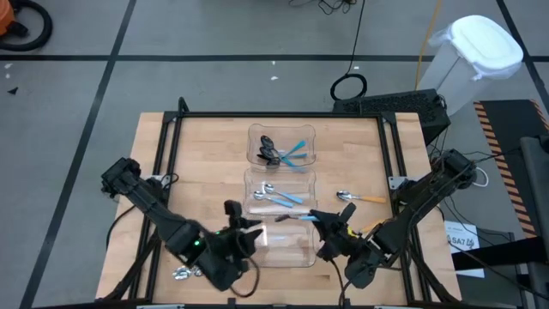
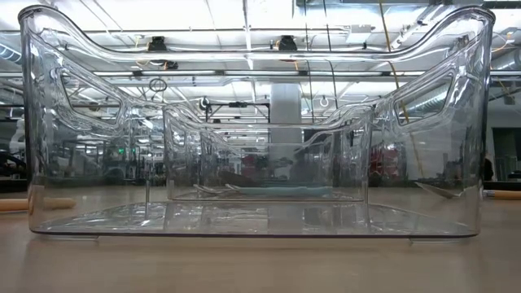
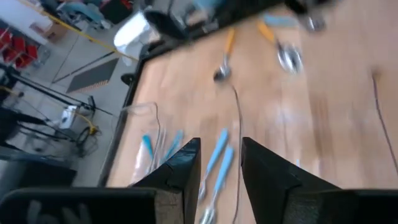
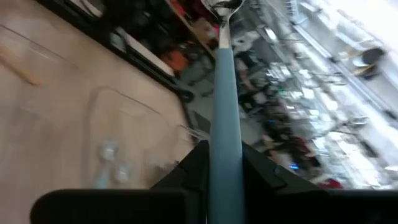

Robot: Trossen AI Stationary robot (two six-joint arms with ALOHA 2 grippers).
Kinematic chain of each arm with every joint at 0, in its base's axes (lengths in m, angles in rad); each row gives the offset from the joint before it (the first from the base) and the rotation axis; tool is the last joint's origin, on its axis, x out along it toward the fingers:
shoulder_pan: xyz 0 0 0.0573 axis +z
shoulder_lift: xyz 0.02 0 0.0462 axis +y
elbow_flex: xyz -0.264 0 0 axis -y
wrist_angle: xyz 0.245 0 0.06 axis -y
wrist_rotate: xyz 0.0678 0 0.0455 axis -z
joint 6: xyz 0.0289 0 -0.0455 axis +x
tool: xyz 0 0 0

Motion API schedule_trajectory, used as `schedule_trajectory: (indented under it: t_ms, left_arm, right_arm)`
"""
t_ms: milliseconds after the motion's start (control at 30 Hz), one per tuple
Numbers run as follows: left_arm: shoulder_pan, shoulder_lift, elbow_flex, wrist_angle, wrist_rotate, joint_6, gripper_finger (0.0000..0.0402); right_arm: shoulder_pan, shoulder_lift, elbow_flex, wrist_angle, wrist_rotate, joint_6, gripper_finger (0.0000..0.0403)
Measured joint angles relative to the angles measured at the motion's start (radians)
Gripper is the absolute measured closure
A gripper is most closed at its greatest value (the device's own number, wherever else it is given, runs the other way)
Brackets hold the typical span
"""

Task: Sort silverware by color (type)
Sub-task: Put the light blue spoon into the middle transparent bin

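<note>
The wooden worktop (image 1: 197,154) is seen from above with three clear bins set in a row down its middle, between the two arms. The far bin (image 1: 281,147) holds dark-bowled spoons (image 1: 269,152) with light-blue handles; the middle bin (image 1: 280,190) holds silver-bowled spoons (image 1: 276,197) with blue handles. The near bin (image 1: 287,245), lying between the two grippers, appears empty in the low view — presumably kept for a third kind.

The right gripper (image 1: 330,225) is poised at the edge of the near and middle bins. It is closed narrowly on a blue-handled spoon (image 4: 224,106), the handle pinched between the fingers and the silver bowl pointing away from the wrist. Held by the handle like this, the spoon can be dropped bowl-first into a bin; by its colouring, the middle bin just beyond the gripper would seem the fitting one.

The left gripper (image 1: 243,227) hangs over the other side of the near bin. Its fingers (image 3: 186,168) are parted by a modest gap and nothing is seen between them; blue-handled spoons show ahead of and below it.

Orange-handled spoons (image 1: 360,199) lie loose on the worktop, just outward of the right gripper — not yet sorted. A small silver piece (image 1: 183,274) lies near the left arm; its kind cannot be told.
</note>
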Motion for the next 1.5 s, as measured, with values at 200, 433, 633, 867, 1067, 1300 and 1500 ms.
schedule_trajectory:
  t_ms: [200,433,633,867,1067,1300,1500]
  left_arm:
    - [-0.052,-0.001,-0.003,-0.199,-0.024,-0.085,0.0286]
    - [-0.086,-0.003,-0.045,-0.329,-0.116,-0.275,0.0286]
    - [-0.087,-0.010,-0.174,-0.392,-0.109,-0.493,0.0286]
    - [-0.196,-0.009,-0.306,-0.472,-0.006,-0.829,0.0286]
    - [-0.275,-0.009,-0.402,-0.331,0.032,-0.916,0.0287]
    - [-0.280,-0.009,-0.474,-0.082,0.046,-0.766,0.0287]
    - [-0.251,-0.007,-0.475,-0.031,0.048,-0.723,0.0287]
  right_arm:
    - [-0.045,-0.069,0.000,-0.007,-0.177,0.077,0.0353]
    - [-0.141,-0.137,0.000,-0.114,-0.435,0.165,0.0353]
    - [-0.236,-0.150,0.000,-0.289,-0.622,0.243,0.0353]
    - [-0.345,-0.142,0.000,-0.353,-0.808,0.290,0.0353]
    - [-0.452,-0.132,0.000,-0.294,-0.906,0.291,0.0349]
    - [-0.574,-0.112,0.000,-0.250,-1.080,0.234,0.0352]
    - [-0.665,-0.073,0.000,-0.173,-1.248,0.216,0.0352]
